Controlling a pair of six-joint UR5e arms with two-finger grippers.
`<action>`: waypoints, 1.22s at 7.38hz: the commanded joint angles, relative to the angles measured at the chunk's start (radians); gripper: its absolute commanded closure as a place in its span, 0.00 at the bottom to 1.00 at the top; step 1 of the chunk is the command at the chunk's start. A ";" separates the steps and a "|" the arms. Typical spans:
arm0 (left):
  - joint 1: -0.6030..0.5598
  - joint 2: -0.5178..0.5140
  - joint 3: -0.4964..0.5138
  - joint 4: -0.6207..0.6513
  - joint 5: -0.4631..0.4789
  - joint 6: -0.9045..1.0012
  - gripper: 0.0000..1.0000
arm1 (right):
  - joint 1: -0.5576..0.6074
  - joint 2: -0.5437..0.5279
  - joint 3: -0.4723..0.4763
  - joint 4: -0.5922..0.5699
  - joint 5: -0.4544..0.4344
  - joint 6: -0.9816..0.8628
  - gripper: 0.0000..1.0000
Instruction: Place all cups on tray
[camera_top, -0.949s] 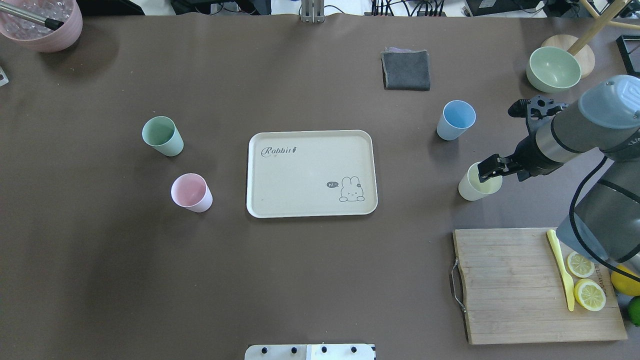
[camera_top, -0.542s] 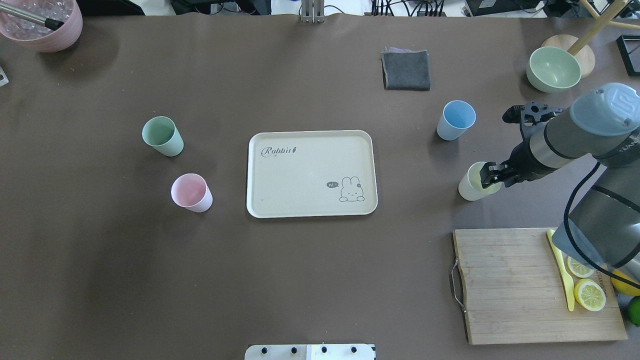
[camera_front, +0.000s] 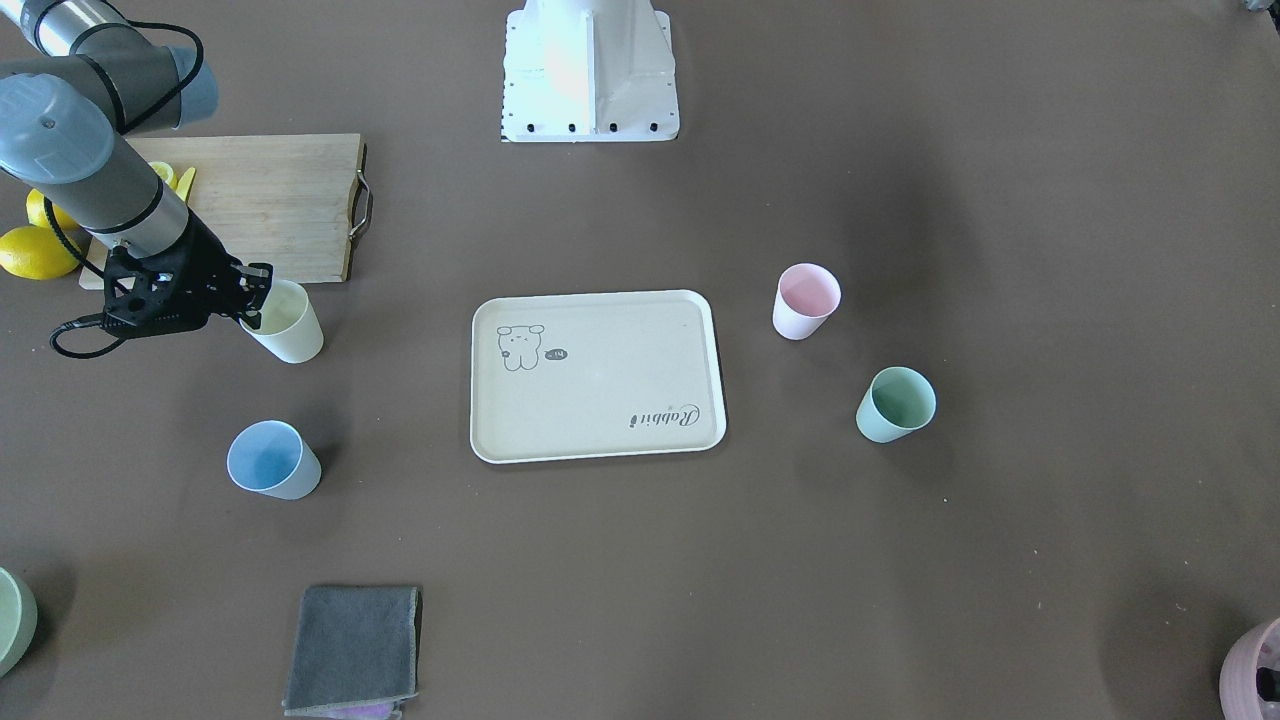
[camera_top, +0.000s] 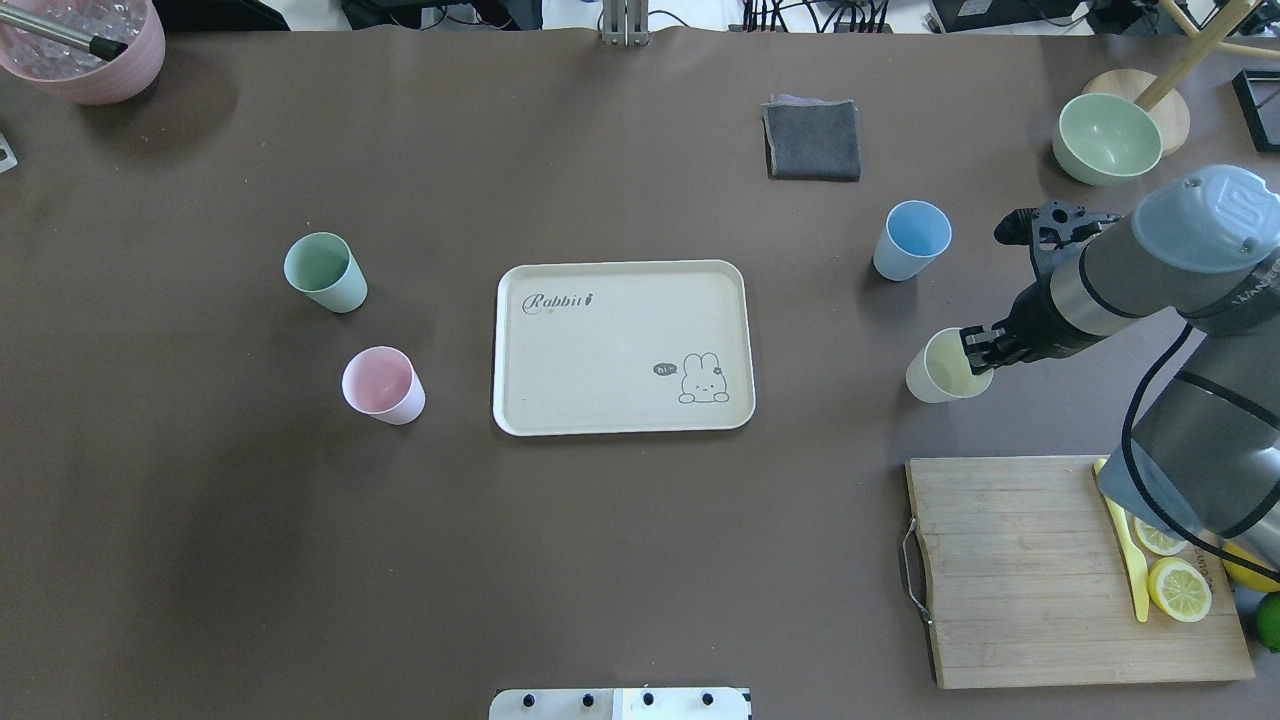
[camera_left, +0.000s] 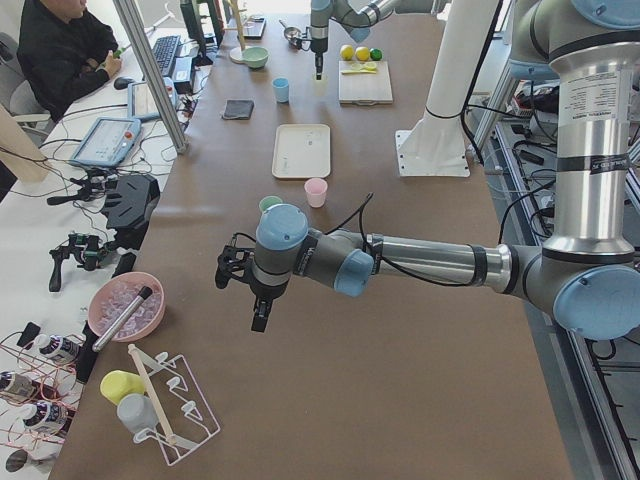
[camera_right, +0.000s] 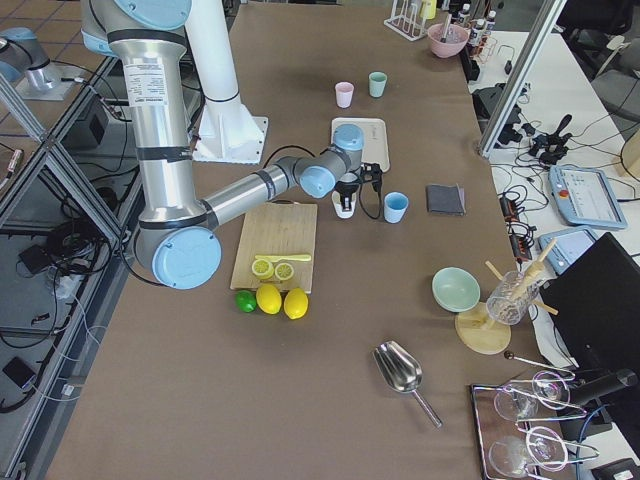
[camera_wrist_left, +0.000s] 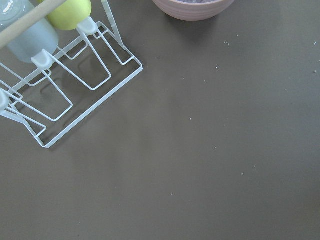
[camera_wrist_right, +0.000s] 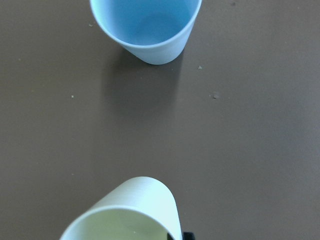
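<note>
right gripper (camera_top: 972, 352) — tight on yellow cup (camera_top: 934, 376) rim

Right gripper (camera_top: 975, 350) lower and further toward frame left in the overhead view, now clamped on the pale yellow cup (camera_top: 938, 370) rim, cup displaced leftward toward the tray (camera_top: 600, 345).

Yellow cup (camera_wrist_right: 125, 212) cut by my right wrist view's bottom edge | blue cup (camera_wrist_right: 147, 25) clipped at top | left gripper (camera_left: 260, 315) large in side view, I can't read its jaws
</note>
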 joint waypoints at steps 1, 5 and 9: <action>0.000 -0.009 0.006 0.001 0.000 0.000 0.02 | 0.006 0.072 0.025 -0.016 0.015 0.020 1.00; 0.003 -0.032 0.003 0.001 -0.002 -0.057 0.02 | -0.147 0.406 -0.083 -0.206 -0.095 0.198 1.00; 0.058 -0.070 -0.003 -0.004 -0.033 -0.171 0.02 | -0.231 0.476 -0.185 -0.189 -0.135 0.249 1.00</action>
